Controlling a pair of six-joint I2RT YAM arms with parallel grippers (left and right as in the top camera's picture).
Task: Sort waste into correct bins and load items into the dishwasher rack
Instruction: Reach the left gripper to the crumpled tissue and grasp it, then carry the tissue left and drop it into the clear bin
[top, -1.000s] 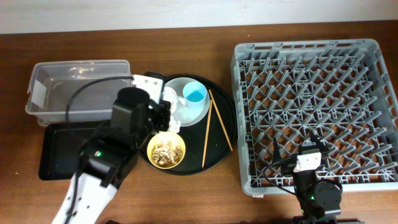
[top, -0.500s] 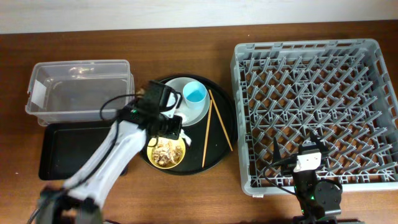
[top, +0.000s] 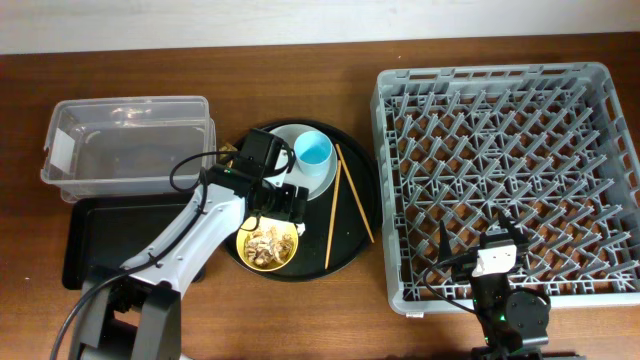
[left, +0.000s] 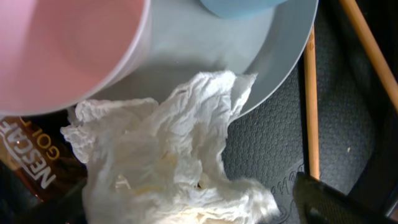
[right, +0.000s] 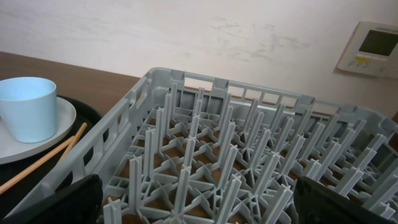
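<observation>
My left gripper (top: 283, 203) reaches over the round black tray (top: 355, 235), open, just above the yellow bowl (top: 267, 245) of food scraps (top: 266, 242). In the left wrist view the crumpled white tissue (left: 168, 155) lies between its wide-spread fingers (left: 348, 202), against the rim of the pale plate (left: 249, 56). The pink cup (left: 62, 43) and a brown snack wrapper (left: 28, 155) sit beside the tissue. The blue cup (top: 313, 150) stands on the plate (top: 290, 140). Two chopsticks (top: 352, 192) lie to the right. My right gripper (right: 199, 205) hangs open over the dishwasher rack (top: 510, 170).
The clear plastic box (top: 130, 145) stands at the far left, with the shallow black rectangular tray (top: 100, 240) in front of it. My left arm crosses the black tray's right end. The rack's near left corner (right: 143, 93) is close to the round tray.
My left gripper has come down towards the tissue beside the yellow bowl, and its jaws have opened. The right arm has not moved.
</observation>
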